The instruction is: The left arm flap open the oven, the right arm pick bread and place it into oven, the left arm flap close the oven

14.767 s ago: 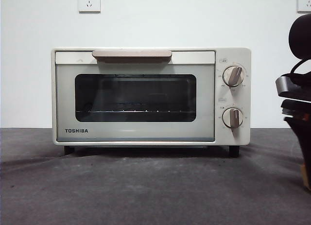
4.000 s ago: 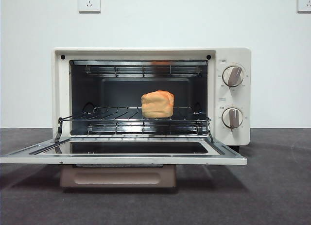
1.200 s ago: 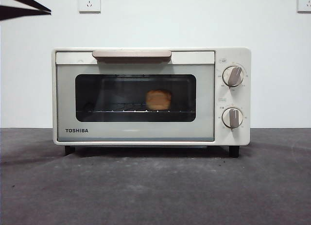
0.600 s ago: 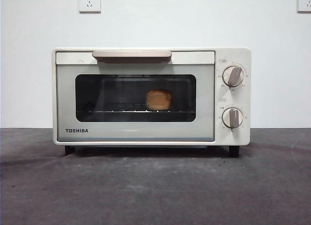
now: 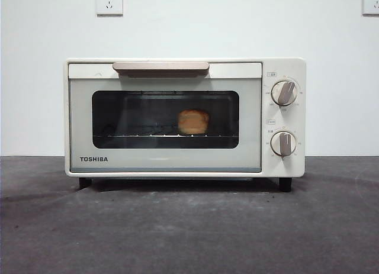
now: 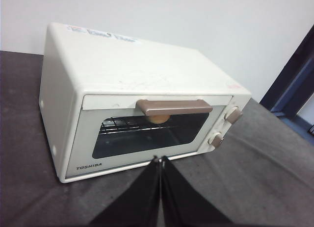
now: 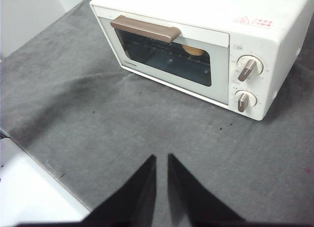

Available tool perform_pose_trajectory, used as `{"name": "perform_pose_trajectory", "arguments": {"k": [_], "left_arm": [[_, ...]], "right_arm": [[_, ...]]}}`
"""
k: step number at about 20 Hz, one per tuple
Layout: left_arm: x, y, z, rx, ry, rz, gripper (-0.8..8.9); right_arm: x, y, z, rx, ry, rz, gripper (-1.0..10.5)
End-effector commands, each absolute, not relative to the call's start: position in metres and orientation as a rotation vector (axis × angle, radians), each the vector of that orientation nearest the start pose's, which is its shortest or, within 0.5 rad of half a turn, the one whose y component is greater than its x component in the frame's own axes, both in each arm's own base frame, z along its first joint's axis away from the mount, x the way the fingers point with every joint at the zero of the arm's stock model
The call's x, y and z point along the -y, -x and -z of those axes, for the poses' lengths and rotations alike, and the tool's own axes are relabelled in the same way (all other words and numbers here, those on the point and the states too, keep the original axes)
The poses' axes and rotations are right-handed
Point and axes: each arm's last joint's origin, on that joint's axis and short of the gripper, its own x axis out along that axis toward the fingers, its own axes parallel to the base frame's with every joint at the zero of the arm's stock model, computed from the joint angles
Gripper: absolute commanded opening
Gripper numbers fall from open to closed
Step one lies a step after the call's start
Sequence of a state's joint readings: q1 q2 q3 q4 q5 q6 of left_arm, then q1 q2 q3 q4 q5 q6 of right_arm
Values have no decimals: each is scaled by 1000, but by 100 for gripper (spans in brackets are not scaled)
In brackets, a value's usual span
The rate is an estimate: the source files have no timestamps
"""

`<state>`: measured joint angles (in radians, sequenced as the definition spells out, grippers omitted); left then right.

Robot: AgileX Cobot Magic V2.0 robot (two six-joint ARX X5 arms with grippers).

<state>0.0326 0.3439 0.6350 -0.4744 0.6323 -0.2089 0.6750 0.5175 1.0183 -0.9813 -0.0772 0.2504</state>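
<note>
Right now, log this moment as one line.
oven: door shut | bread: inside on rack | left gripper: shut, clear | right gripper: slightly open, clear

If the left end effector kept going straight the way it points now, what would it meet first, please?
Most likely the oven: its shut glass door, just below the handle. The left end effector aims there, though depth is unclear.

Two black tools, each a pair of tapered jaws

The left tool [image 6: 160, 161] shows two smooth, matte black jaws, broad at the base and narrowing to thin, pointed tips with flat inner faces. The right tool [image 7: 162, 158] has the same plain black wedge shape and sharp straight edges. No cables, screws or markings can be made out on either one.
</note>
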Motion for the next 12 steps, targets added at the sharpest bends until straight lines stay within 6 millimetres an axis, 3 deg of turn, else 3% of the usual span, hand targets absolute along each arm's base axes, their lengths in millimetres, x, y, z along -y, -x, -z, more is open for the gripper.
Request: {"name": "perform_pose_trajectory", "arguments": {"k": [1, 12], "left_arm": [[14, -76, -309, -196, 211, 583, 10], [15, -76, -309, -192, 210, 583, 10]], "right_arm": [[-41, -47, -367, -513, -86, -692, 15], [-42, -48, -370, -473, -99, -700, 15]]}}
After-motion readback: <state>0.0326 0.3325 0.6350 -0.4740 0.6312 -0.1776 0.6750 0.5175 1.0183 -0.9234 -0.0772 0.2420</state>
